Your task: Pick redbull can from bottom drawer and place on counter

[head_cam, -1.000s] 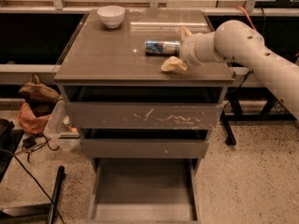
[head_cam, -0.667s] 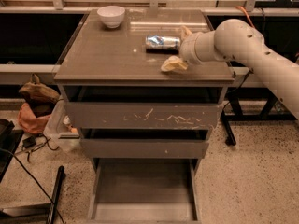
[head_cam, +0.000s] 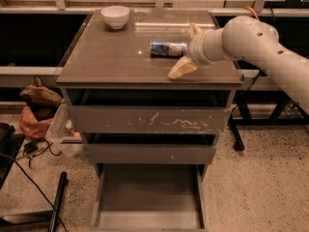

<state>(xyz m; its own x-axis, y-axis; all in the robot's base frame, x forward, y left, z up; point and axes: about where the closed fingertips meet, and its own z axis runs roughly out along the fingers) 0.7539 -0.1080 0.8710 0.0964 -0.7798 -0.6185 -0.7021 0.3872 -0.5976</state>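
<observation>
Barely anything shifted from a second earlier: your arm sat in nearly the same spot, and the redbull can (head_cam: 166, 48) was on the counter (head_cam: 106, 62) as before, perhaps nudged a touch. From the camera view, you had the can lying on its side, right of the counter's middle, its right end pointing into your gripper (head_cam: 183, 50). Your jaws stood spread wide (one finger (head_cam: 181, 68) in front of the can, the other behind it) and gripped nothing; I couldn't tell whether either finger touched the can. Over at the back left corner sat the white bowl (head_cam: 115, 16), well apart from the can. Down below, the bottom drawer (head_cam: 149, 197) stood pulled out, lower than the scratched drawer front (head_cam: 149, 121).
</observation>
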